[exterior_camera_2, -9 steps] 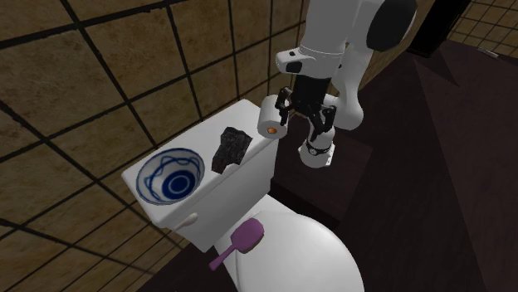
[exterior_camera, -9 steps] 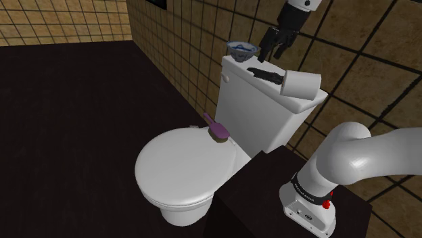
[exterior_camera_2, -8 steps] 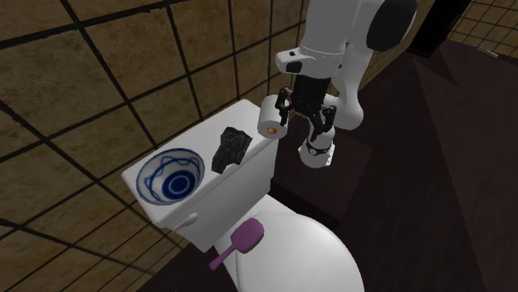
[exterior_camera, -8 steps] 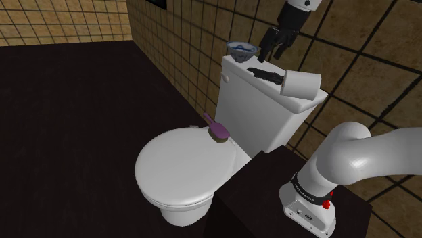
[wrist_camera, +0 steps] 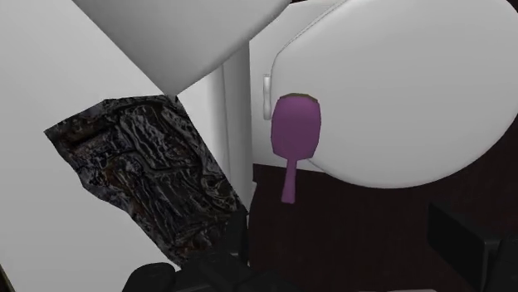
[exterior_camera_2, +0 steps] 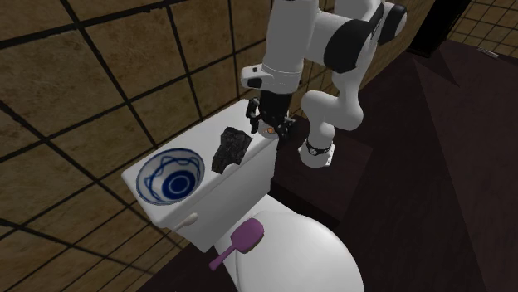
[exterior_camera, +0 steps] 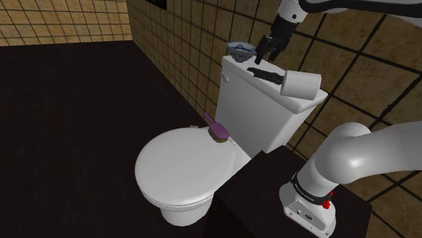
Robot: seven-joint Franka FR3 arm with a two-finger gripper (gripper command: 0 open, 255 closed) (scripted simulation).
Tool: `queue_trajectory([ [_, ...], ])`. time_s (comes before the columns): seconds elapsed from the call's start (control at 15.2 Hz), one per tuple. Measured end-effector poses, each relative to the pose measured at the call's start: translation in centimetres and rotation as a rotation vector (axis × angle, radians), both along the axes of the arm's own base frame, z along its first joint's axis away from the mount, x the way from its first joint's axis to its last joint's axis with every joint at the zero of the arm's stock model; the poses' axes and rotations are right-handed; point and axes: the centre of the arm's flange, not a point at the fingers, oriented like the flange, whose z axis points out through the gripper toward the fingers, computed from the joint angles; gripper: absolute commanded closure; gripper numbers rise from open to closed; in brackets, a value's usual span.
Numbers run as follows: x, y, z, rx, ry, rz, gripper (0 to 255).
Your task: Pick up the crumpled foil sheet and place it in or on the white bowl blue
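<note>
Seemingly parted, jaws hang near the crumpled foil sheet (exterior_camera_2: 232,148).

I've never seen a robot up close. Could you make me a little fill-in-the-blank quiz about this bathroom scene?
The dark crumpled sheet lies on the toilet tank lid between the bowl and the ____.
The brush on the toilet seat lid is ____.
The bowl's inner pattern is ____.
The open gripper hovers over the sheet, holding ____.
Missing: paper roll; purple; blue; nothing.
</note>
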Motion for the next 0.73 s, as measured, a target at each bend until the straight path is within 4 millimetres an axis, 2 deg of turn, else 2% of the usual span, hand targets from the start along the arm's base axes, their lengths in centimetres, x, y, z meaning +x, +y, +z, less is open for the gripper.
queue_trajectory([
  [0.46, 4.2, -7.1, -3.4, -0.026, -0.013, -0.031, 0],
  [0.73, 6.5, -10.2, -5.2, -0.040, -0.020, -0.046, 0],
])
